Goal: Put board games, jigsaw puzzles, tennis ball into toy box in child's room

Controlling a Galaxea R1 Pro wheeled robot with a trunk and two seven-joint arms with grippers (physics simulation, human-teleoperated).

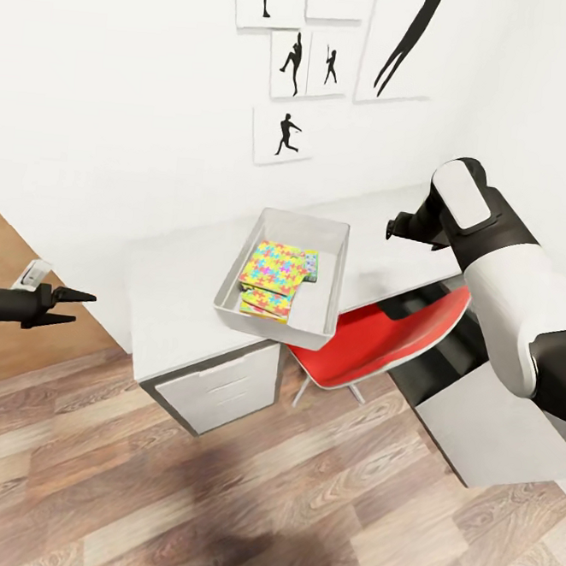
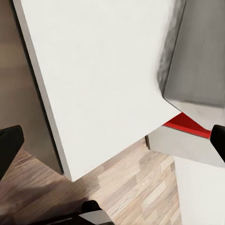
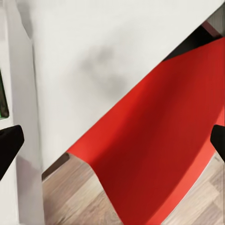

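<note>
The light grey toy box (image 1: 330, 270) stands on the pale table (image 1: 180, 283). Inside lies a jigsaw puzzle (image 1: 271, 267) on top of a second puzzle (image 1: 262, 303), with the edge of a board game (image 1: 311, 265) beside them. My left gripper (image 1: 76, 308) hovers open off the table's left end, over the floor; its wrist view looks down on the table top (image 2: 103, 84). My right gripper (image 1: 398, 226) hangs open above the table, right of the toy box, whose wall (image 3: 18, 93) is near one fingertip. The tennis ball and the bed are out of view.
A red chair (image 1: 381, 334) is tucked under the table right of the white drawer cabinet (image 1: 222, 389). A lower light grey desk (image 1: 477, 420) sits at the right. Black silhouette pictures (image 1: 283, 133) hang on the white wall. Wood plank floor (image 1: 212, 500) lies in front.
</note>
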